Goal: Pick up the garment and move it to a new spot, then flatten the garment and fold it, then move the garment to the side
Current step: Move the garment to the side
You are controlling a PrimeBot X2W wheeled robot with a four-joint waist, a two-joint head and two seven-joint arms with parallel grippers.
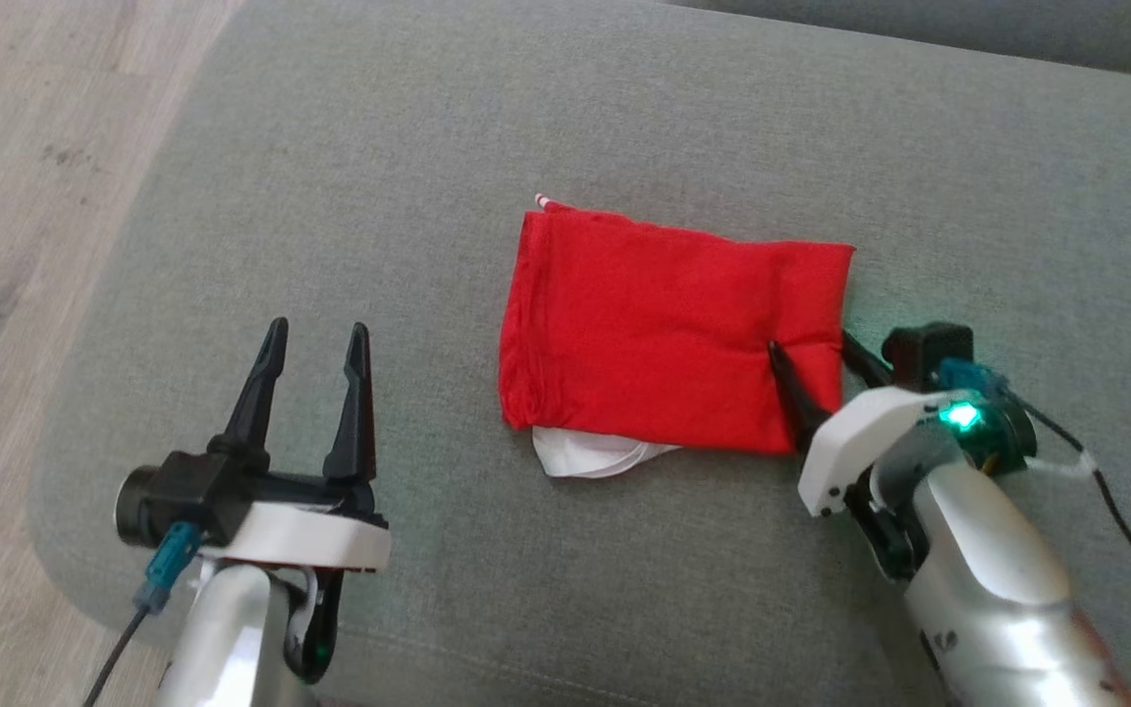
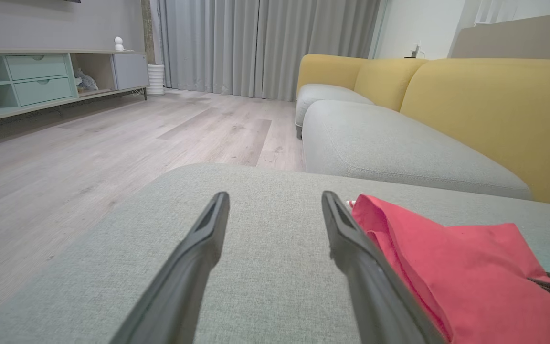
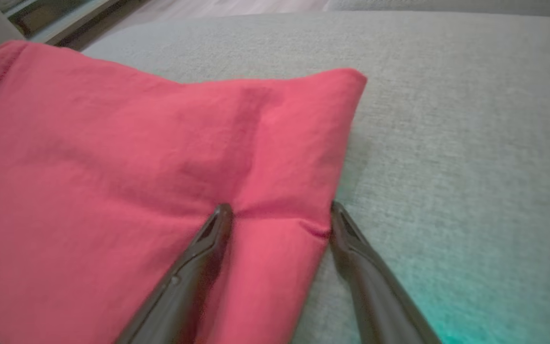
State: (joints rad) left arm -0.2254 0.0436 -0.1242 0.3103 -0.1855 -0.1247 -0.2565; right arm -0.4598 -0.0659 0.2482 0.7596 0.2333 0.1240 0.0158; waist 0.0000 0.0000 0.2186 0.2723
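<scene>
Right claw [image 1: 809,341], spread apart, is straddling the soft, light garment's [image 1: 654,324] right edge, likely needing a pinch through every layer; left claw [image 1: 319,327] is hovering, also apart.

One red garment [image 1: 664,334], one grey cushion [image 1: 428,147], two claws: left claw [image 1: 319,325], right claw [image 1: 809,341].

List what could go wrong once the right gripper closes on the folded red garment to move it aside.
1. The right gripper is open and straddles only the right edge of the garment. It may pinch just the top layer, and the fold may open.
2. A white layer pokes out at the near edge and may slip out further when dragged.
3. The left gripper is open and apart from the cloth, so a one-sided pull may skew it.
</scene>
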